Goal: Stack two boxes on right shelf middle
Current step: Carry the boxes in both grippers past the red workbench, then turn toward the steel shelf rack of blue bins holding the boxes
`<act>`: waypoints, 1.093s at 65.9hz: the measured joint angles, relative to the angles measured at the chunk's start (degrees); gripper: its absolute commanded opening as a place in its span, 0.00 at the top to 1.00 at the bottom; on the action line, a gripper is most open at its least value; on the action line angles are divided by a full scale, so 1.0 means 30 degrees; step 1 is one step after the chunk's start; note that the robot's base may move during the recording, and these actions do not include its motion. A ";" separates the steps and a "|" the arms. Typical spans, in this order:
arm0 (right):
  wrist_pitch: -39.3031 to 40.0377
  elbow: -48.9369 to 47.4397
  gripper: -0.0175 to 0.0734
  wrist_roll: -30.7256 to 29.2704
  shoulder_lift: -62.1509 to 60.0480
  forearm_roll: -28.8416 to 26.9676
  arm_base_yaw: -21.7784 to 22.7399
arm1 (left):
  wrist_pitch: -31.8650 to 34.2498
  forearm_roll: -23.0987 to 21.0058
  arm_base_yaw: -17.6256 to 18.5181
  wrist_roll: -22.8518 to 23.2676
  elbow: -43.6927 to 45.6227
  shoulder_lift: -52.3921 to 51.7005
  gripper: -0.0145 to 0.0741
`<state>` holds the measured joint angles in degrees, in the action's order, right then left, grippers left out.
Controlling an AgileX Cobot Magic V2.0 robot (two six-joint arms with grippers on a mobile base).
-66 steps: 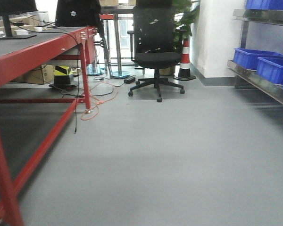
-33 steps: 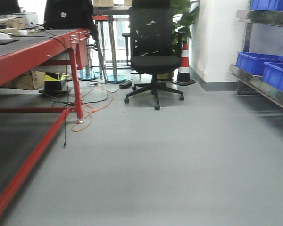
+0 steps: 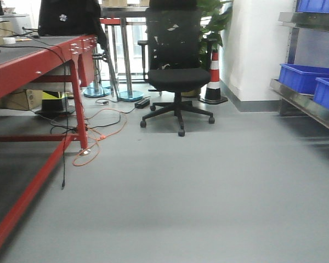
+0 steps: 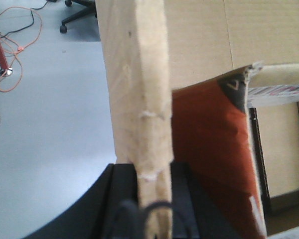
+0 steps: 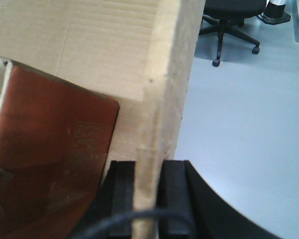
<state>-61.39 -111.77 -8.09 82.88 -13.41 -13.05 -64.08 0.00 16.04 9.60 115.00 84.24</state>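
Black mesh-backed office chair (image 3: pixel 177 71) on castors, dead ahead. Left, a red steel-framed table (image 3: pixel 38 60), with a loose orange cable (image 3: pixel 101 134) curling on the grey floor (image 3: pixel 208 192) beside its leg. Red-and-white traffic cone (image 3: pixel 213 76) behind the chair's right; blue plastic bins (image 3: pixel 304 76) far right.

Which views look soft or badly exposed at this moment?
Front view: mildly blurred throughout, and the window behind the office chair is blown out. Left wrist view: the cardboard wall clamped in the left gripper is soft and washed pale, with a bluish floor. Right wrist view: the cardboard edge in the right gripper is equally soft and pale.
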 measured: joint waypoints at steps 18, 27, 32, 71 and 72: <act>0.0000 0.0000 0.98 0.0000 0.0000 0.0000 0.0000 | 0.0000 0.0000 0.0000 0.0000 0.0000 0.0000 0.96; 0.0000 0.0000 0.98 0.0000 0.0000 0.0000 0.0000 | 0.0000 0.0000 0.0000 0.0000 0.0000 0.0000 0.96; 0.0000 0.0000 0.98 0.0000 0.0000 0.0000 0.0000 | 0.0000 0.0000 0.0000 0.0000 0.0000 0.0000 0.96; 0.0039 0.0000 0.98 0.0000 0.0034 -0.0035 0.0000 | 0.0000 0.0106 0.0000 0.0000 0.0000 0.0000 0.96; 0.0039 0.0000 0.98 0.0000 0.0034 -0.0035 0.0000 | 0.0000 0.0106 0.0000 0.0000 0.0000 0.0000 0.96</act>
<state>-61.28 -111.77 -8.09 82.99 -13.51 -13.05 -64.08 0.32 16.04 9.60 115.00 84.24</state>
